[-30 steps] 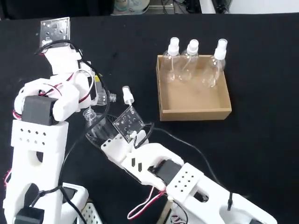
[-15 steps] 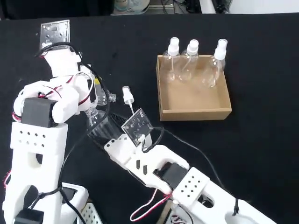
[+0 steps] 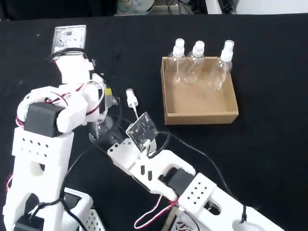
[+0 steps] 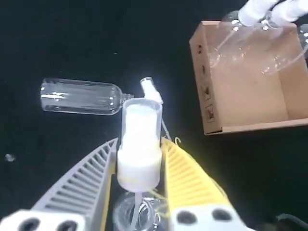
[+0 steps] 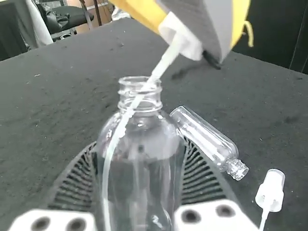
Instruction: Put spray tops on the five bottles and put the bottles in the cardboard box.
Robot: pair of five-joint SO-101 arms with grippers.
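Fingers of the left gripper, one grey and one yellow, are clamped on a white spray top, pinching its collar from both sides. Its thin dip tube hangs down and slants into the mouth of an open bottle. The collar sits above the neck, not seated on it. That bottle stands upright, squeezed around its body by the right gripper, with a dark ribbed finger on either side.

Just beside this pair a second bottle lies uncapped on its side on the black table. A loose spray top lies near its neck. Farther off stands the cardboard box, with three capped bottles leaning against its far wall.

Against the high view a second ago, the left arm has swung toward the box side. Its gripper has gone from beside the upright bottle to right above it. The right arm shifted a little the same way in the first half second and has held since. The box, its three bottles and the loose top lie as they did.
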